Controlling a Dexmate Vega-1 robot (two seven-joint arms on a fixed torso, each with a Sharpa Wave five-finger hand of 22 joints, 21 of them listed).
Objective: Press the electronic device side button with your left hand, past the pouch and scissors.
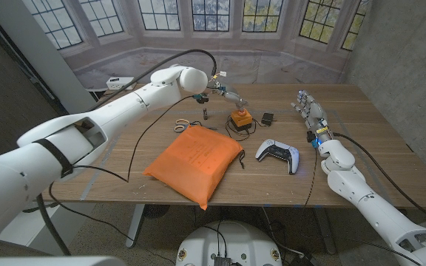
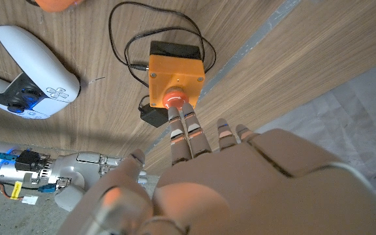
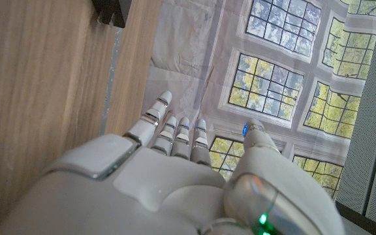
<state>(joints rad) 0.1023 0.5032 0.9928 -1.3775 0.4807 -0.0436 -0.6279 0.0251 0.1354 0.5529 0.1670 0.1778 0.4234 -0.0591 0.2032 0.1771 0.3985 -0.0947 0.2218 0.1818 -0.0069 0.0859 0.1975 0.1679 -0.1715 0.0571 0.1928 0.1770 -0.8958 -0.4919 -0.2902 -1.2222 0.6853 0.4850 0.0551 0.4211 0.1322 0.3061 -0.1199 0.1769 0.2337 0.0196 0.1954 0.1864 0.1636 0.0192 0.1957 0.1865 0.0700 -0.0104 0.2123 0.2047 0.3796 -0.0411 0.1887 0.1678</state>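
Fingertips of the left hand (image 2: 240,183) reach the red button on the orange electronic device (image 2: 176,70), which sits near the middle of the tabletop (image 1: 368,125) beyond the orange pouch (image 1: 195,160) and the scissors (image 1: 183,123). Its fingers (image 2: 187,130) are extended and hold nothing. The right hand (image 1: 309,109) stands apart to the right, fingers released, near a white game controller (image 1: 278,154).
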